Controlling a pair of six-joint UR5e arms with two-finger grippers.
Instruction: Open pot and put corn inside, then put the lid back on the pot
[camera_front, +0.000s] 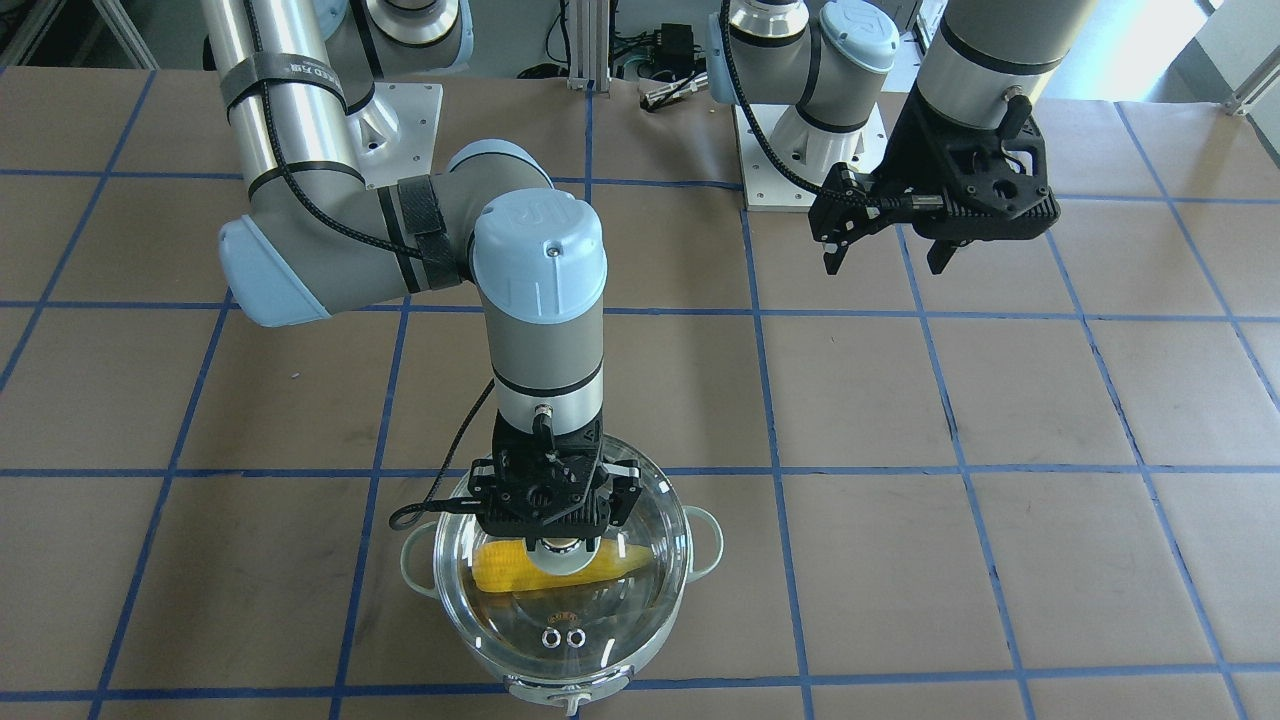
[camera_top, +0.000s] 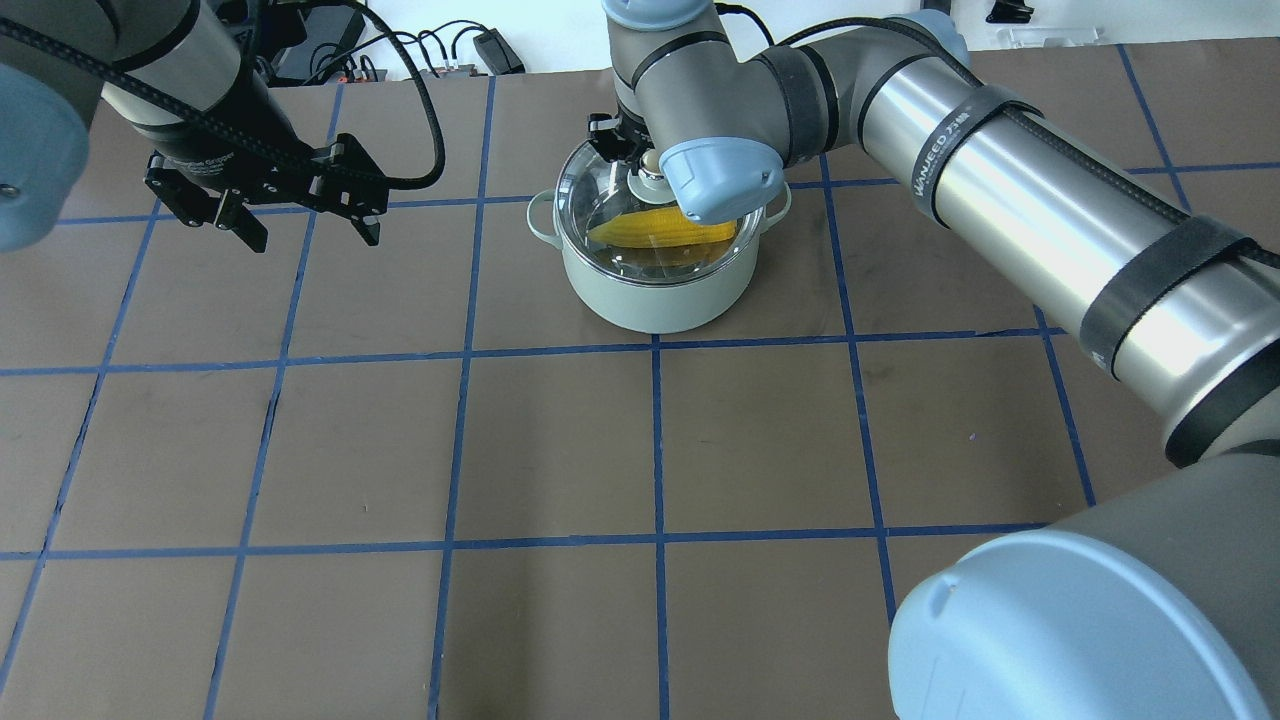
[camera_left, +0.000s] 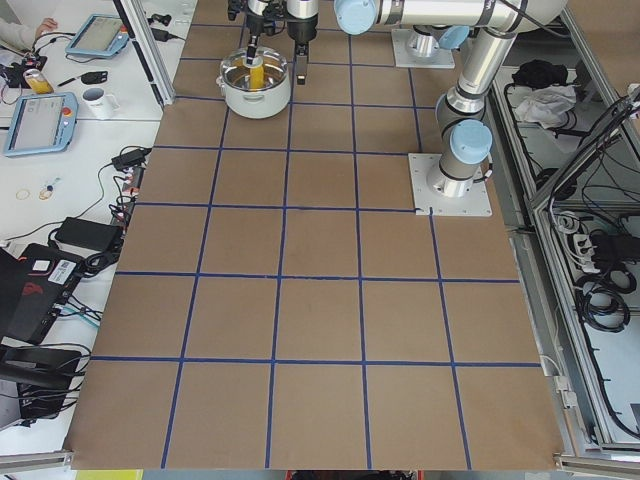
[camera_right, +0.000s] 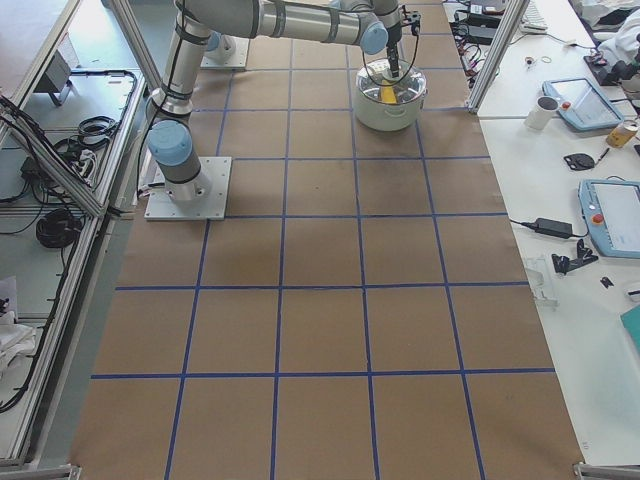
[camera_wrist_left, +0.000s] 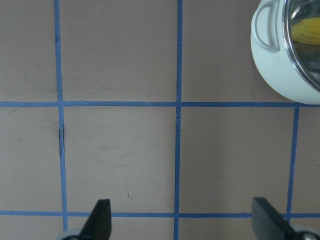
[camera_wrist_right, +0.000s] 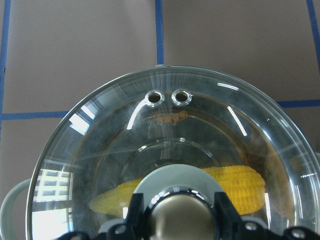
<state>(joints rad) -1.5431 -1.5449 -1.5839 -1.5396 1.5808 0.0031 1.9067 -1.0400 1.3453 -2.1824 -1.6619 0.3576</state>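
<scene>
The mint-green pot (camera_front: 712, 545) (camera_top: 650, 300) stands on the brown papered table. The yellow corn (camera_front: 495, 570) (camera_top: 650, 232) (camera_wrist_right: 240, 185) lies inside it. The clear glass lid (camera_front: 600, 620) (camera_top: 600, 195) (camera_wrist_right: 100, 130) sits on the pot's rim. My right gripper (camera_front: 558, 545) (camera_wrist_right: 182, 215) points straight down over the lid's centre, its fingers (camera_wrist_right: 226, 207) shut on either side of the beige-gold knob (camera_wrist_right: 182, 222). My left gripper (camera_front: 886, 262) (camera_top: 313, 238) (camera_wrist_left: 182, 215) is open and empty, hovering above the table well off to the pot's side; the pot (camera_wrist_left: 280, 70) shows in its view's top right corner.
The arms' grey base plates (camera_front: 800, 150) are bolted near the robot's edge, with cables behind. A bench holds tablets (camera_left: 40, 120) (camera_right: 610, 215) and a mug (camera_left: 97, 100) beyond the table's far side. Blue tape lines grid the paper.
</scene>
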